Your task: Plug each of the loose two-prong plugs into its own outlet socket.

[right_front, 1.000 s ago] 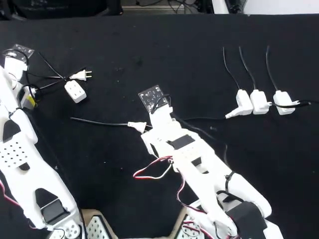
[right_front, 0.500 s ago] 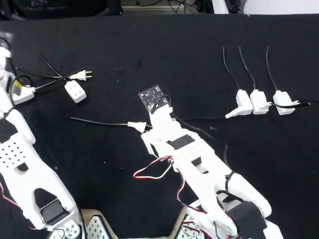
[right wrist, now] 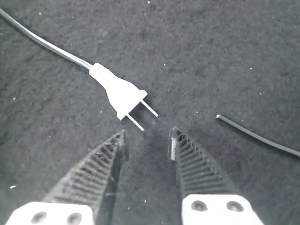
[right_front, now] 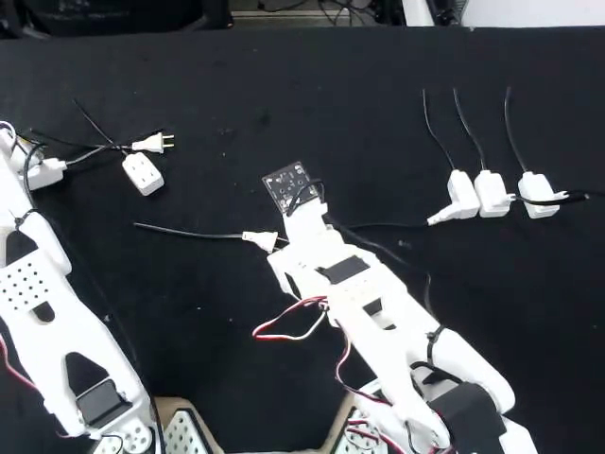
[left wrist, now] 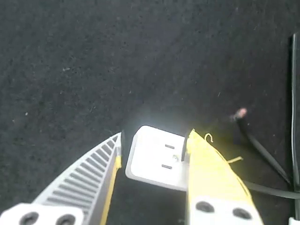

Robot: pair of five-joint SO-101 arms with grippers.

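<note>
Now the right pincer (right wrist: 148, 132), spread, nearly touches the plug (right wrist: 119, 93); the left pincer (left wrist: 154, 135) is part open around a socket (left wrist: 157, 159).

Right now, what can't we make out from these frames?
Right claw: high view, tips hidden under the right arm.
Outlet socket in the left claw: left wrist view, claw covers its edges, so the grip is unclear.
Three outlet sockets on the right: high view, too small to tell whether anything is fully plugged in.
Left arm: high view, cut off by the left edge.
</note>
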